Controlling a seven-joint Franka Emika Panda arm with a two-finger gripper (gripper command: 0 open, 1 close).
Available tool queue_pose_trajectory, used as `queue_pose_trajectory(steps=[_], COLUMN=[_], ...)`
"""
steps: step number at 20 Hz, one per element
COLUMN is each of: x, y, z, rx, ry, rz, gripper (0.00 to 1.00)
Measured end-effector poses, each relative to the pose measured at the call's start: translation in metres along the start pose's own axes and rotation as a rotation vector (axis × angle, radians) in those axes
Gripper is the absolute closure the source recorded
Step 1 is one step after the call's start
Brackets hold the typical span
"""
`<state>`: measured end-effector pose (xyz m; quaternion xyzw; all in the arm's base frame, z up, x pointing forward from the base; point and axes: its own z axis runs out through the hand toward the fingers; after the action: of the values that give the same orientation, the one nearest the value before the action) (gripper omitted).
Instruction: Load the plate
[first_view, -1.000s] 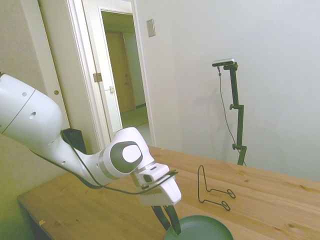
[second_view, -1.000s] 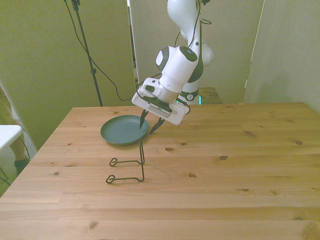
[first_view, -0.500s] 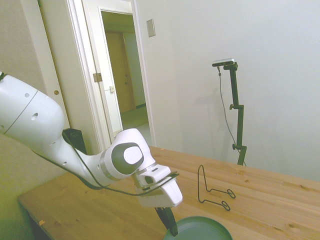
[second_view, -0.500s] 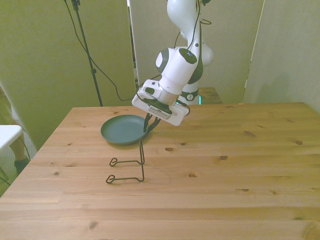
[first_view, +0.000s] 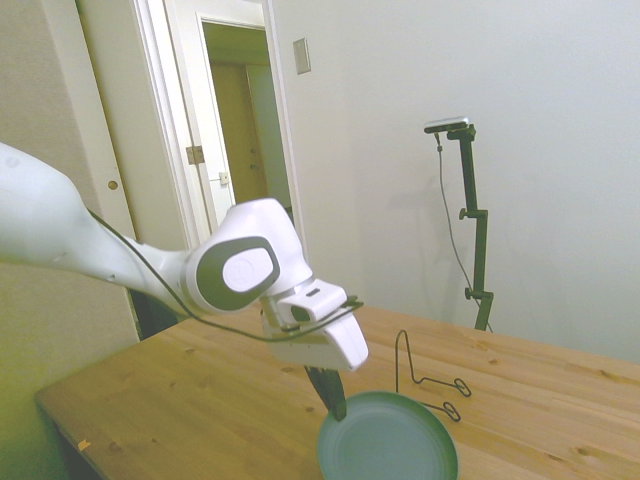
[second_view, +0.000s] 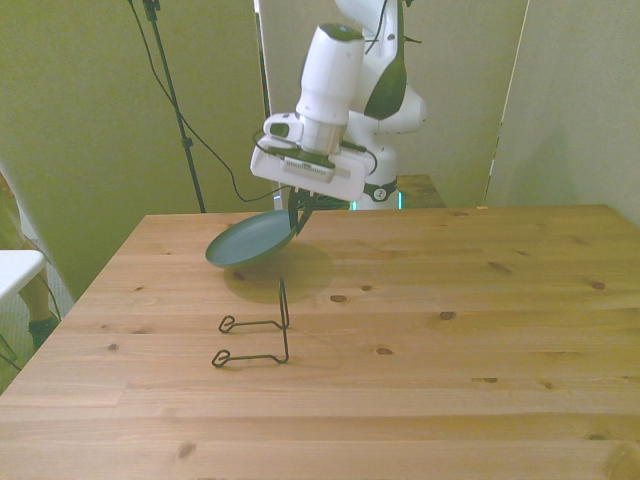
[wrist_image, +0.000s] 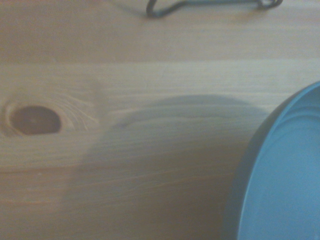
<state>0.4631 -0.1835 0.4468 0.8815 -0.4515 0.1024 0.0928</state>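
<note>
Gripping the teal-green plate (second_view: 250, 241) by its rim, the robot's claw (second_view: 298, 222) is holding the dish clear of the wooden desk (second_view: 450, 340), its two dark fingers (second_view: 301, 213) pinched together on the edge. In the front view the plate is hanging at about 8 o'clock from the claw, tilted, with its low side toward the front view's left and its shadow falling on the boards beneath. In the side view the claw (first_view: 335, 402) is biting the rim at the plate's (first_view: 390, 440) 10 o'clock, and the dish is showing its inner face, spreading out at roughly 4 o'clock from the fingers. A thin black wire stand (second_view: 258, 327) is sitting on the desk at about 6 o'clock from the lifted plate in the front view, apart from it and untouched. The wrist camera is catching a blurred arc of the plate (wrist_image: 280, 180) over the desk's grain, a dark knot (wrist_image: 34, 120) nearby, and a bit of the wire stand (wrist_image: 210, 4).
</note>
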Motion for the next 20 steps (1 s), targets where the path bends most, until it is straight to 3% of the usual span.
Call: queue_pose_trajectory(steps=[4,8,16,20], x=[0.026,0.049,0.083,0.091], y=[0.019,0.034,0.045,0.046], z=[-0.067,-0.102,-0.118,-0.117], rx=[0.163,0.322,0.563,0.582], ry=[-0.076,-0.195,-0.389,-0.393], rz=[0.008,-0.021,-0.157,-0.175], gripper=[1.0,1.0,1.0,1.0])
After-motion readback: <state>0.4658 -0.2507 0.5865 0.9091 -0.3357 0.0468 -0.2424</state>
